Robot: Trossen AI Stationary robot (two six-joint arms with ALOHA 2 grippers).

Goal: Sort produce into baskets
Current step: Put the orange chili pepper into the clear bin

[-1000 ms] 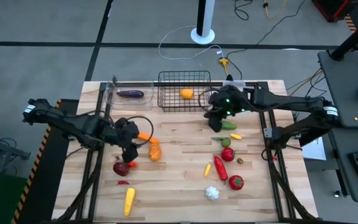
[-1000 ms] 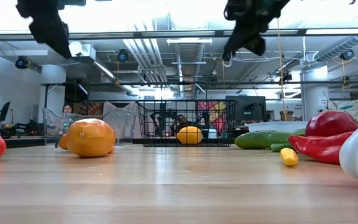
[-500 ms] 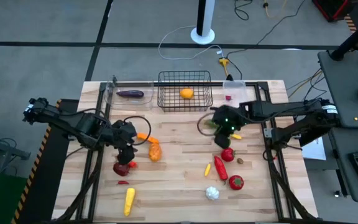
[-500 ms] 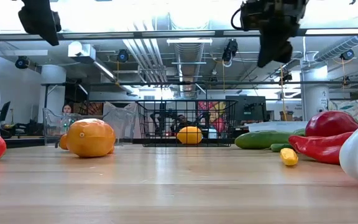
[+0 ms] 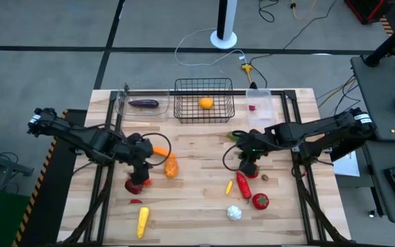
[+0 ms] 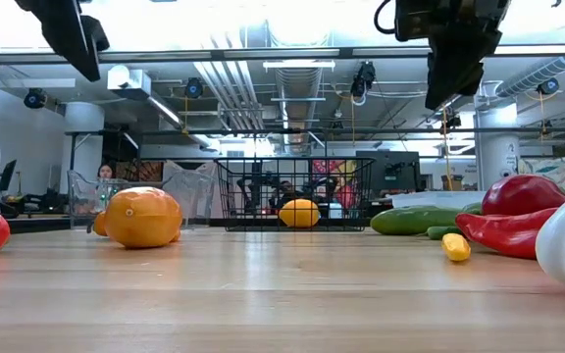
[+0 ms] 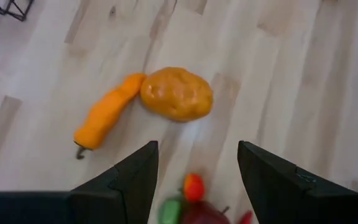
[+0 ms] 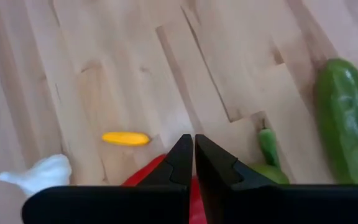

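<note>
My left tool [image 5: 138, 180] hangs above the left half of the pale wooden plank surface [image 5: 197, 206], its two dark fingers [image 7: 129, 180] spread with nothing between them. Directly beneath it lies a dark red round fruit with a green stalk [image 7: 194, 213], mostly cut off at the edge of my left wrist view and partly hidden under the tool in the high view. Just beyond sit a lumpy orange fruit [image 7: 177, 93] and an orange carrot-shaped piece [image 7: 103, 116], touching end to end.

My right tool [image 5: 246, 167] hangs above the right half, fingers pressed together and empty. Under it is a red pepper [image 8: 148, 176], largely covered by my own fingers. Nearby lie a small yellow pepper [image 8: 125, 138], a white garlic bulb [image 8: 39, 172], a small green chilli [image 8: 267, 147] and a long green cucumber [image 8: 348, 118], cut off at the frame edge.

Both arms reach inward from the surface's sides, elbows low.

At the far edge, a clear plastic bin [image 5: 125, 105] holds a purple eggplant [image 5: 143, 103]; a black wire-mesh basket [image 5: 204, 114] holds an orange [image 5: 206, 103]; a smaller clear bin [image 5: 260, 101] holds a small red item, too small to identify.

Cables cross the grey floor behind.
</note>
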